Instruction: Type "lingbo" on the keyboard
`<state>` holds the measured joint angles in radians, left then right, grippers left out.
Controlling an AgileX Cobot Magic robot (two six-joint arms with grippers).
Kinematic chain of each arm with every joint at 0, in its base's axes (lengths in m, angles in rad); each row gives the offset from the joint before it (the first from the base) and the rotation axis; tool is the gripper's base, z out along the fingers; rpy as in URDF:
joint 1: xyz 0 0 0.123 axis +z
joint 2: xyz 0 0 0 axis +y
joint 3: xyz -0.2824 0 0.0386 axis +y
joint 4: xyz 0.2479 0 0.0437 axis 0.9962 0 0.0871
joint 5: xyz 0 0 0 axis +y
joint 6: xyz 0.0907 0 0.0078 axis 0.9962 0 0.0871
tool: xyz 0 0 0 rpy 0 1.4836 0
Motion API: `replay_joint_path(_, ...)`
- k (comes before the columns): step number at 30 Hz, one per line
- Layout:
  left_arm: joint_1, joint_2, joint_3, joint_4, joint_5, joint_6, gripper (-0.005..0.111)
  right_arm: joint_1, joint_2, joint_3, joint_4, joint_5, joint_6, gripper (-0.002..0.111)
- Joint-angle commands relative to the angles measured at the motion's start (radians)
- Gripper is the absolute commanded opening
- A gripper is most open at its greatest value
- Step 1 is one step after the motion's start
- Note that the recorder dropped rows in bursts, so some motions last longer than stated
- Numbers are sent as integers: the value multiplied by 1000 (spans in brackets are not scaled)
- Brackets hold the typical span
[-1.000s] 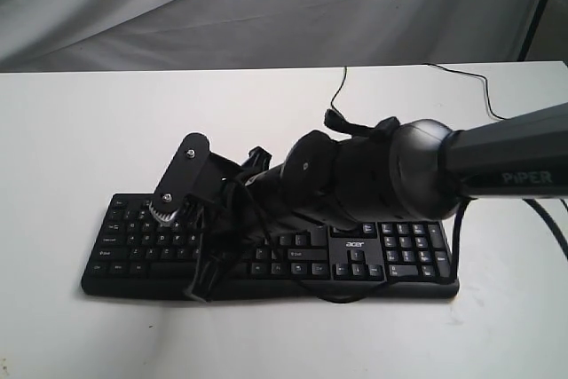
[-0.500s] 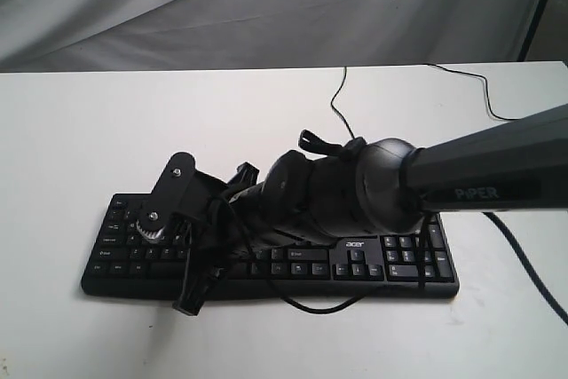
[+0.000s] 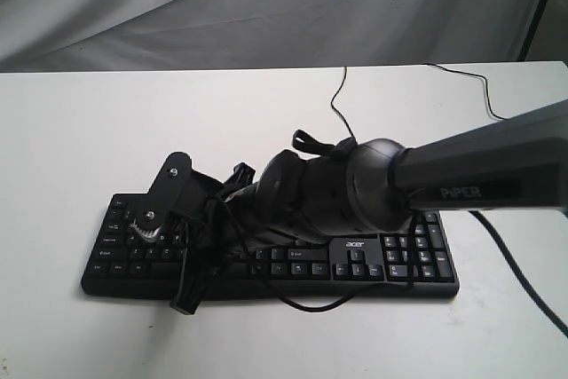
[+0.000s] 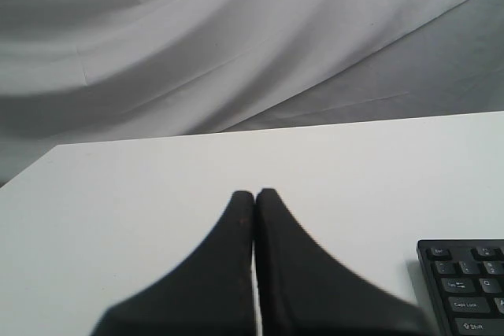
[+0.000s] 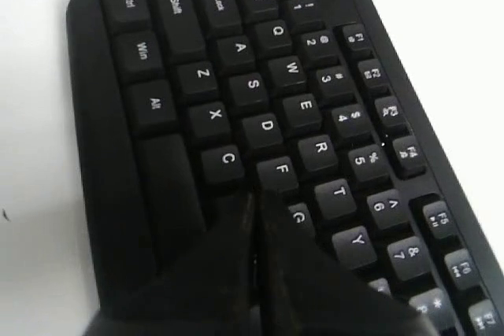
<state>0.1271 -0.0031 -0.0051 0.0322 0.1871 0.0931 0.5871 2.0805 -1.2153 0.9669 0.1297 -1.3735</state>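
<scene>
I am viewing the white table [image 3: 80, 130], with the keyboard [image 3: 399, 259] lying flat across its near part. I am judging the keyboard rigid, light and liable to slide, so I am planning no hold on it, only short vertical presses on single keycaps. The right arm [image 3: 479, 161] is reaching across the letter rows. The right gripper [image 5: 253, 204] is pointing down with its jaws together, tips just beside the G key [image 5: 299, 214]. The left gripper [image 4: 253, 194] is sitting off the keyboard's Esc corner, jaws likewise together.
</scene>
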Motion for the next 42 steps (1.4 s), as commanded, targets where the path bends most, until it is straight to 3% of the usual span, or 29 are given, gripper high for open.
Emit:
replay_joint_path(1,-4,3,5,-1,-6,-3,1,-2,12,-3,11,10,-8,0)
replay_joint_path(42,-4,3,5,-1,-6,-3,1,-21,-9,-3,7,21,-13,0)
